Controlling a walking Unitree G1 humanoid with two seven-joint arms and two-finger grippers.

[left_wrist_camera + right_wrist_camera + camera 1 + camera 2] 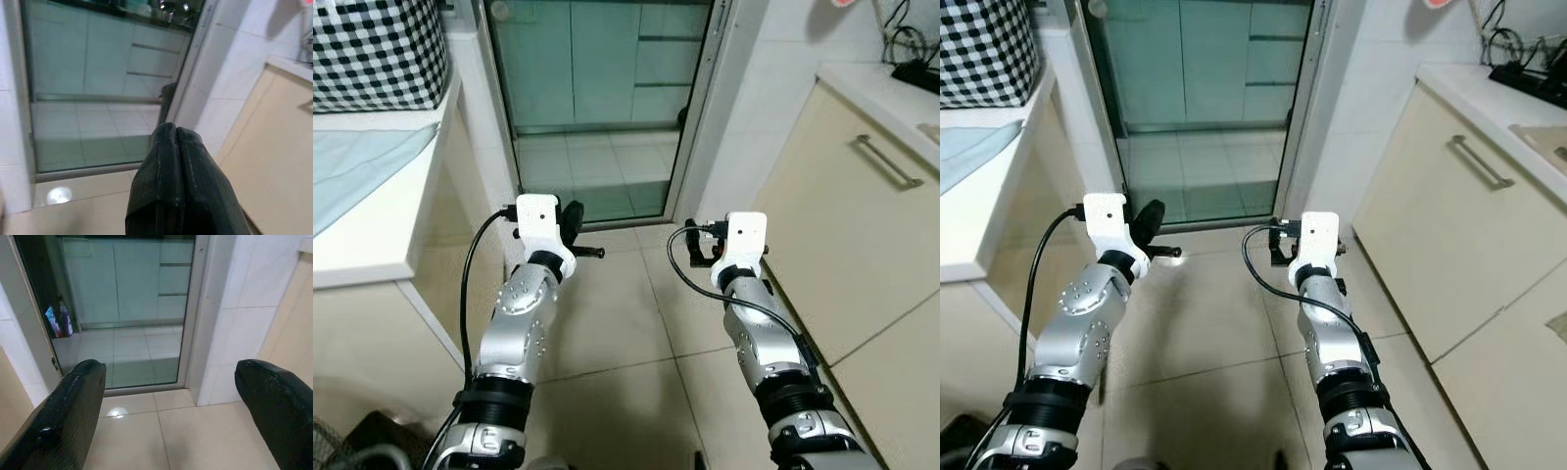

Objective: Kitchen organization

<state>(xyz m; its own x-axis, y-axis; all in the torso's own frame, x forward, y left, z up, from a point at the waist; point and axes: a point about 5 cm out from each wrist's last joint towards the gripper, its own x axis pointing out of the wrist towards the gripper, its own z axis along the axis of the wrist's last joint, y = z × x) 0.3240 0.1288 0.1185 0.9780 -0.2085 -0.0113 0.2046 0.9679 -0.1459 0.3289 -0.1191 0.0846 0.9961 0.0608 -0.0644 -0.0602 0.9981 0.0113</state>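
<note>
I see glossy beige floor tiles (617, 323) under my 2 grippers, a smooth glass door (597, 69) ahead, matt cream cabinet (862, 225) beside the right one.

Two silver robot arms with white wrist blocks and black fingers.

Each silver arm, left arm (514, 323) and right arm (766, 343), has black joint rings, small screws and a looping black cable; the gripper fingers (68, 416) look glossy and textured.

Two silver arms (514, 323), one glass door (602, 98), one checkered box (377, 49), one cabinet handle (886, 162), two bottles (59, 320).
</note>
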